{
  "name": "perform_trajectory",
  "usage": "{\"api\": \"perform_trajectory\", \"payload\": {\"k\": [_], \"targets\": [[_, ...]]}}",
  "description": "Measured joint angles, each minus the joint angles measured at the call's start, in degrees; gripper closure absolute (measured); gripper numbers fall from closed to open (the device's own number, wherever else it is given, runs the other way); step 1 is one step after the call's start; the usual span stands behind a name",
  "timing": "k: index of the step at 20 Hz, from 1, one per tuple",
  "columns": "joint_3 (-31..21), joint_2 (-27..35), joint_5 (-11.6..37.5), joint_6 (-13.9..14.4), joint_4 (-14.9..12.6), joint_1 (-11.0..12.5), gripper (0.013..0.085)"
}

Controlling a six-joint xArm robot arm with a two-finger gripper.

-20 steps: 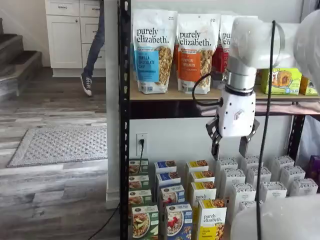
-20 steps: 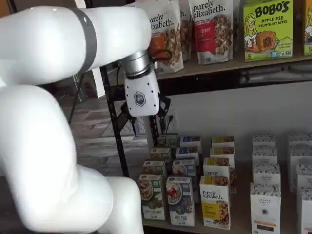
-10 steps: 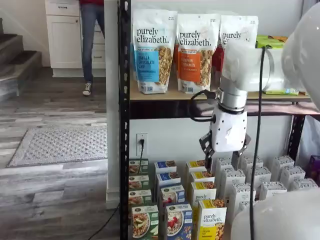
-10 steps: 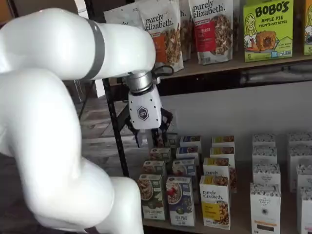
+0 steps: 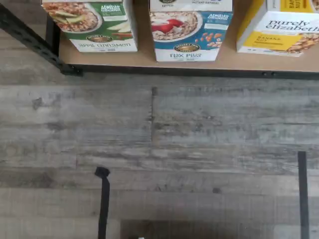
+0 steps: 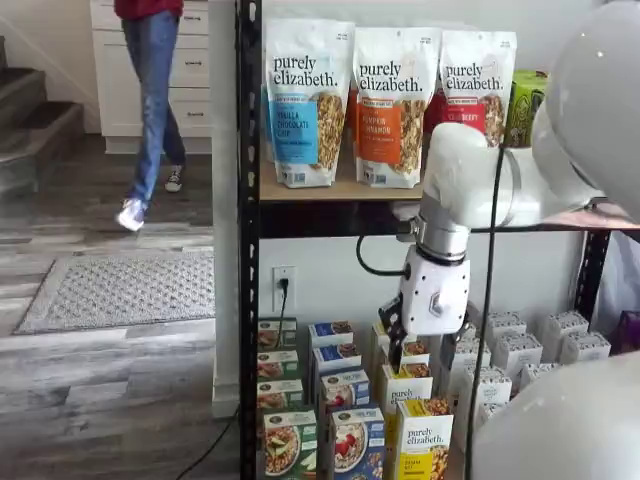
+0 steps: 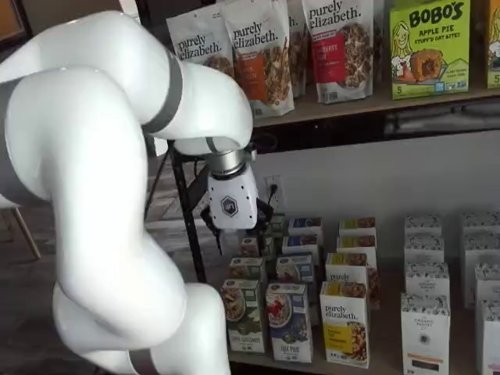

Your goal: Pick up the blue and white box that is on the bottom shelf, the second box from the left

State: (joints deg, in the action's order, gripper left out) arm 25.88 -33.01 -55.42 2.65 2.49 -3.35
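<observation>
Grey wood-plank flooring surrounds a black metal-framed rack; the white arm hangs in front of its lower tier.

At lower centre in both shelf views, the blue and white box (image 7: 289, 323) stands upright at the front edge of the bottom shelf (image 7: 375, 367), between a green-and-white box (image 7: 243, 316) and a yellow-and-white box (image 7: 344, 324). The claw (image 7: 237, 239) hovers above the floor in front of the shelf, well apart from the box, fingers spread and holding nothing. A person (image 6: 150, 95) walks at upper left.

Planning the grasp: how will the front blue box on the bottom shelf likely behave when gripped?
The blue box looks like thin cardboard, so probably light and crushable. It stands tall and narrow, so a nudge may tip it. The green box crowds it.
</observation>
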Motion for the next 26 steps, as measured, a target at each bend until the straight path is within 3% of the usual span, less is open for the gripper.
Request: {"api": "perform_trajectory", "payload": {"k": [12, 26], "targets": [[-1.36, 11.99, 13.3, 3.76, -1.67, -3.05, 0.013], [-0.87, 23.03, 24.58, 3.35, -1.7, -2.79, 0.013]]}}
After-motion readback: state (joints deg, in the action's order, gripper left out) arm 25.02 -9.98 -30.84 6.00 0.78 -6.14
